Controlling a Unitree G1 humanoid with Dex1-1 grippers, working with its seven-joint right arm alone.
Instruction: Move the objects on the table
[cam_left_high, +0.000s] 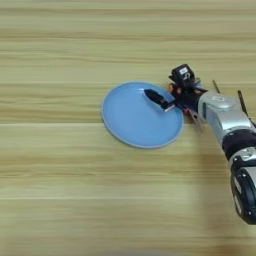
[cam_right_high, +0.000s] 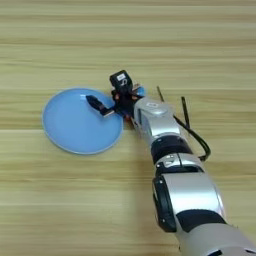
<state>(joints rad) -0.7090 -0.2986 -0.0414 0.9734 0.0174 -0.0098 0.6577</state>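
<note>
The round light-blue plate (cam_left_high: 135, 120) lies mid-table. My right gripper (cam_left_high: 170, 87) reaches over its right rim. One black finger (cam_left_high: 156, 98) hangs above the plate and the other (cam_left_high: 182, 76) stands just outside the rim. The orange-handled pliers (cam_left_high: 174, 90) sit between the fingers, which are open, and a handle end (cam_left_high: 193, 117) shows under the wrist. A bit of the blue cylinder (cam_right_high: 140, 91) peeks out behind the gripper, mostly hidden. A thin screwdriver (cam_right_high: 160, 93) and a thin black stick (cam_right_high: 184, 109) lie on the table right of the forearm.
The silver forearm (cam_right_high: 155, 122) runs from the bottom right up to the plate, trailing a black cable (cam_right_high: 197, 140). Bare wooden table (cam_left_high: 60, 190) stretches left of and in front of the plate.
</note>
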